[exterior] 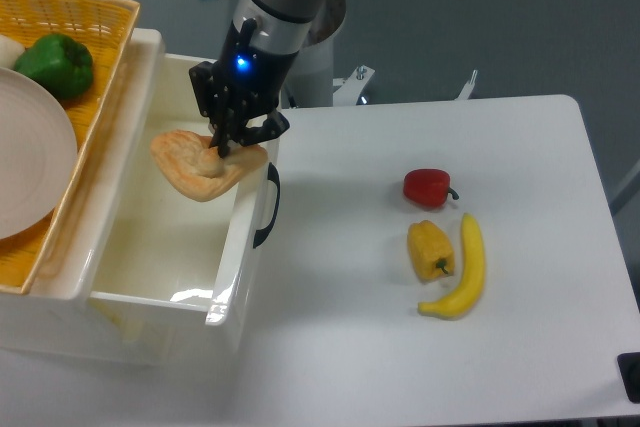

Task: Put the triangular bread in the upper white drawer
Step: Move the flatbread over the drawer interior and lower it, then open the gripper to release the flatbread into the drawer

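The triangular bread (195, 165) is golden-orange with a paler centre. It hangs over the open upper white drawer (150, 247), near its right wall. My gripper (224, 143) is shut on the bread's right part and holds it above the drawer's inside. The drawer is pulled out, with its black curved handle (268, 205) facing the table. Its white floor shows nothing else inside.
An orange woven basket (95, 67) sits on top at the left, holding a green pepper (57, 64) and a white plate (30, 162). On the table to the right lie a red pepper (428, 187), a yellow pepper (430, 250) and a banana (465, 272).
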